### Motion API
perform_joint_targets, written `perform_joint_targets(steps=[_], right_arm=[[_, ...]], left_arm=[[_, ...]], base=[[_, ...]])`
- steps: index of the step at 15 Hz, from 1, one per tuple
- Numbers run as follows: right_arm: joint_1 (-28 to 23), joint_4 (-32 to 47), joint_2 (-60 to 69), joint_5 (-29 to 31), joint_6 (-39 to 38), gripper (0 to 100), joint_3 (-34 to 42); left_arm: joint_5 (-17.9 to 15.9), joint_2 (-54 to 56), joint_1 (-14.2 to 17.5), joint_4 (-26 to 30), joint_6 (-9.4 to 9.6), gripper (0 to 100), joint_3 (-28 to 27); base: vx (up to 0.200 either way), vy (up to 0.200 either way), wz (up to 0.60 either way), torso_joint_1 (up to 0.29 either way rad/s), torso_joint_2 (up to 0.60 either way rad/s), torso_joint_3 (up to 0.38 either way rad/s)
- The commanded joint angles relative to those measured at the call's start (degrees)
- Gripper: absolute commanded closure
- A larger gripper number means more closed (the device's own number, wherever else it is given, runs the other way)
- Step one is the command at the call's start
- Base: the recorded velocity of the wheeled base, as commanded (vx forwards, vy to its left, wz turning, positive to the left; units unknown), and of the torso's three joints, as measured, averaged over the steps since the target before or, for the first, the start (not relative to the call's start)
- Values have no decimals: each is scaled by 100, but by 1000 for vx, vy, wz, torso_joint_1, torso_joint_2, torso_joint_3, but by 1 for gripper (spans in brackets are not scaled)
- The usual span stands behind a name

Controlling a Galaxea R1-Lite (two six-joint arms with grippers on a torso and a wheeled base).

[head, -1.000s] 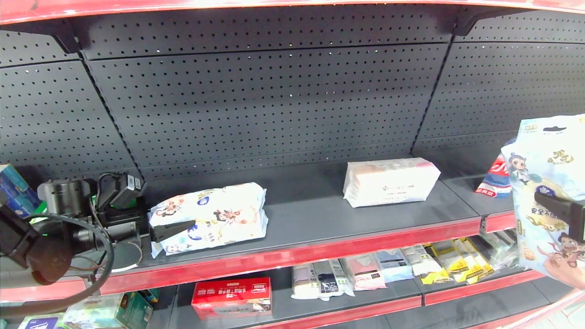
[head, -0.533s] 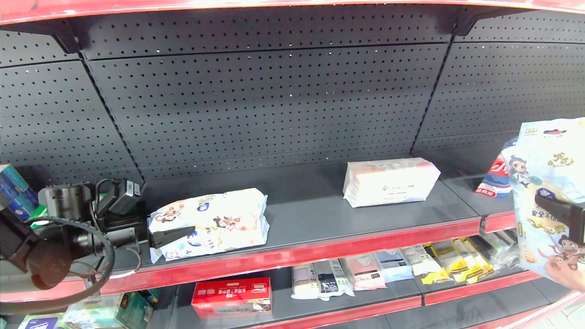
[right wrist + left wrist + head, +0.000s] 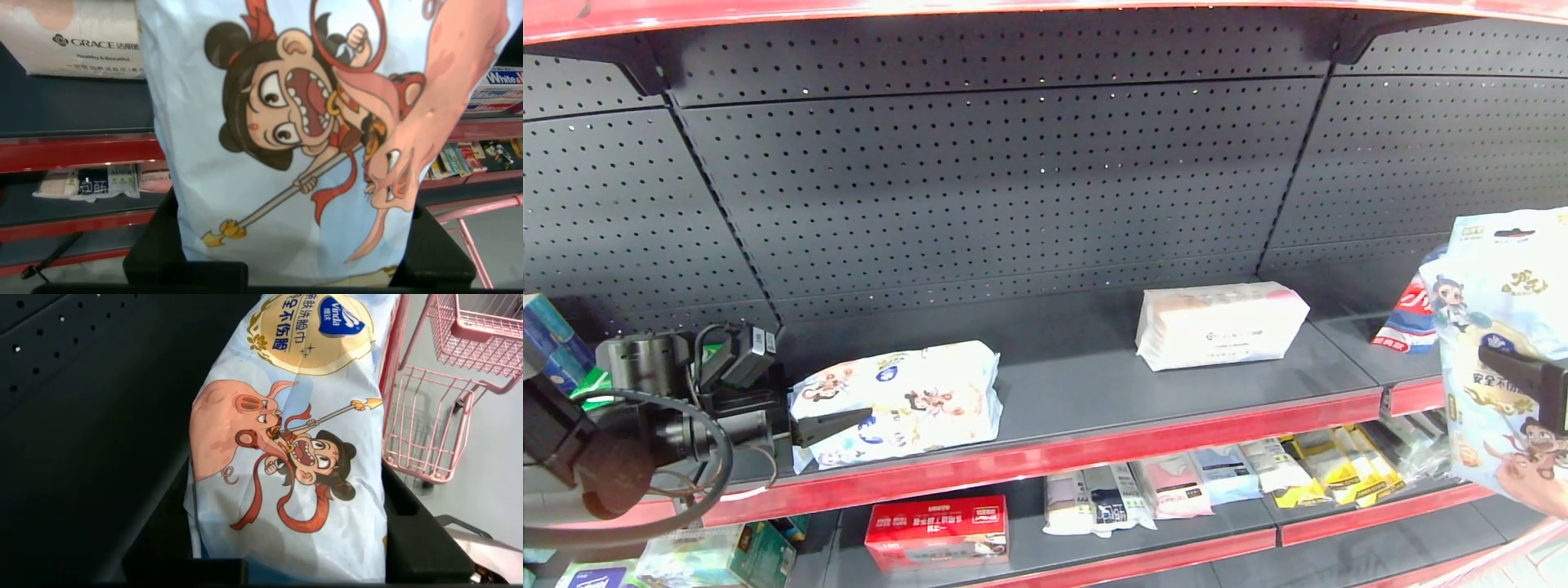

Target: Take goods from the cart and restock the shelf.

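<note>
Pegboard (image 3: pixel 1013 180) backs the shelf (image 3: pixel 1094 384); at its front left lies a cartoon tissue pack (image 3: pixel 923 392), clamped by the left end effector (image 3: pixel 849 420). At the right, the right end effector (image 3: pixel 1523 376) grips a second pack (image 3: pixel 1503 286) upright in the air.

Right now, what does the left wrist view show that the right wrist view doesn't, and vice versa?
Left wrist only: a dark perforated panel.
Right wrist only: a white tissue pack on the red-edged shelf, with small packets on the tier below.
Both: a cartoon-printed pack clamped between that arm's own fingers, the left pack in the left gripper and the right pack in the right gripper.
</note>
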State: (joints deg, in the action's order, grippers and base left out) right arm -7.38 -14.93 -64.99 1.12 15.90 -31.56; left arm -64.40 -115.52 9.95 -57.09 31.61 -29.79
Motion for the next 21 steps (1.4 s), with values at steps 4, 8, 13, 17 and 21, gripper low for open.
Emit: perform_joint_targets(steps=[4, 8, 13, 17, 21], right_arm=[[-1, -1, -23, 2, 1, 100, 27], [-10, -1, -23, 2, 1, 100, 18], [-10, -1, -23, 2, 1, 100, 10], [-10, -1, -14, 2, 1, 100, 18], [-1, -1, -23, 2, 1, 100, 18]], left_arm=[[7, -41, -2, 5, 3, 100, 9], [147, -146, 7, -4, 109, 100, 53], [103, -120, 7, -4, 117, 0, 123], [86, 214, 60, 14, -76, 0, 308], [86, 513, 201, -153, -516, 0, 325]], base=[[0, 0, 0, 0, 0, 0], [0, 0, 0, 0, 0, 0], [0, 0, 0, 0, 0, 0], [0, 0, 0, 0, 0, 0], [0, 0, 0, 0, 0, 0]])
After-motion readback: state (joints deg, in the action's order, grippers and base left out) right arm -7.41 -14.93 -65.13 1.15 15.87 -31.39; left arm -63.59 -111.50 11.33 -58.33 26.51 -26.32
